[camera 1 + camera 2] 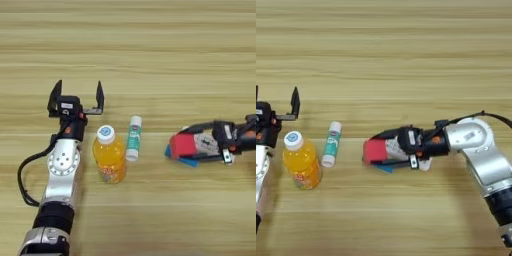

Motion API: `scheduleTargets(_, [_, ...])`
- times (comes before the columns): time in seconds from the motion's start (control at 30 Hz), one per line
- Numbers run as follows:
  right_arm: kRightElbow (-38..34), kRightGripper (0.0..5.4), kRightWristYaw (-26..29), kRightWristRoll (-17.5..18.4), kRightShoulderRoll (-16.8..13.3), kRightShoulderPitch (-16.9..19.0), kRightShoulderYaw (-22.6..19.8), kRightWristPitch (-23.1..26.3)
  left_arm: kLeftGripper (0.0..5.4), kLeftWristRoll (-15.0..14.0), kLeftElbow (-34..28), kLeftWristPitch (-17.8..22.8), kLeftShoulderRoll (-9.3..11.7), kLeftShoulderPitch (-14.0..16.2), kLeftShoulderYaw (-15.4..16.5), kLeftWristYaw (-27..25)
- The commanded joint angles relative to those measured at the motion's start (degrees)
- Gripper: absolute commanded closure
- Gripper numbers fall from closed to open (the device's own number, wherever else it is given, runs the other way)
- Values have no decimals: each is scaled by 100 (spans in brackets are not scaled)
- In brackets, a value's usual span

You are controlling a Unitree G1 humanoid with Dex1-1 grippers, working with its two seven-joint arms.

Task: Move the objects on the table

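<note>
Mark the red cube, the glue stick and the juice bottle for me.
red cube [374, 150], right eye view: middle of its red face, held in the right gripper.
glue stick [133, 138], left eye view: mid-body, on the green label.
juice bottle [110, 159], left eye view: orange body below the cap.

The red cube [374, 150] and right pincer [377, 148] cover most of the remote control [423, 163] and flat blue block [385, 168].

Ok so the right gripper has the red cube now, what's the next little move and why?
Probably carry it on leftward before lowering. The right gripper is shut on the red cube, which sits over the flat blue block and remote, so setting it down here would likely land on them.
</note>
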Motion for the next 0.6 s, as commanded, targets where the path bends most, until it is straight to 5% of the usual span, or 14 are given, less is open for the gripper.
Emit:
scheduleTargets(0.03, [-10,313,-400,365,-191,-401,-763,149,0,-23,38,134,-24,13,-9,-45])
scheduleTargets(0.23, [1040,313,-1080,159,-402,-710,-1406,212,0,-54,81,157,-33,-14,12,-60])
scheduleTargets(0.6, [3057,313,-1809,-396,-253,-981,-1431,23,0,-43,121,133,-4,-37,29,-64])
